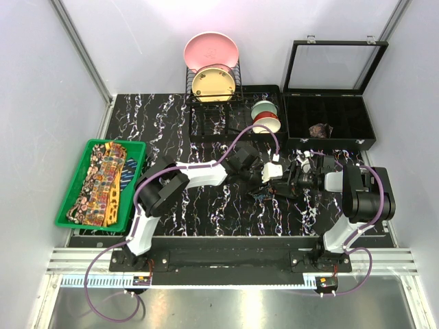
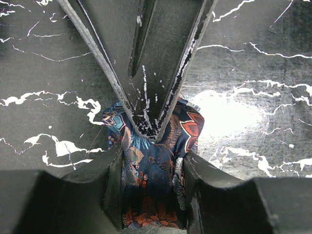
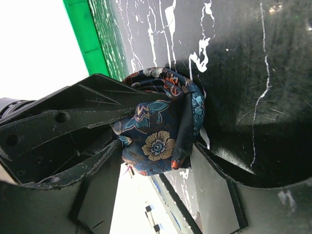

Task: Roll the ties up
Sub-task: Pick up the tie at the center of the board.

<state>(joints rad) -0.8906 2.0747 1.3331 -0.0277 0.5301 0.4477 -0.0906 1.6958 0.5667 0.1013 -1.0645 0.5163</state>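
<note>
Two tools: the left tool [image 2: 153, 161] and the right tool [image 3: 156, 151] meet tip to tip over the black, white-veined table [image 1: 206, 212], both at one dark blue floral fabric necktie [image 2: 151, 185].
Tie position: it is a part-wound coil lodged between the left tool's fingers, with the right tool reaching onto it from the opposite side.
Left tool state: narrowed onto the coil, with fabric filling the gap between its fingers, so it is holding the tie.
Right tool state: its fingers stand fairly wide on either side of the coil and one touches the edge. I cannot tell whether they press.
Step in hand: probably winding and tightening the roll.
Doing it well: let the left tool act as the anchor. Have the right tool take the outer wrap close to the coil and turn evenly so the edges stay flush. Hold tension throughout. Never free both tools at once, or the coil may spring open.
Left arm pose: it stretches diagonally from its base, elbow bent, wrist aimed at the right tool.
Right arm pose: it is folded tight, elbow out to its own right, wrist turned inward and rolled onto its side.
Other ties: yellow-orange paisley neckties [image 1: 103, 181] lie in a green plastic crate [image 1: 135, 147], well apart on the left tool's outer side. A small brownish coil [image 1: 319, 129] sits in a black divided case [image 1: 329, 142] beyond the right tool.
</note>
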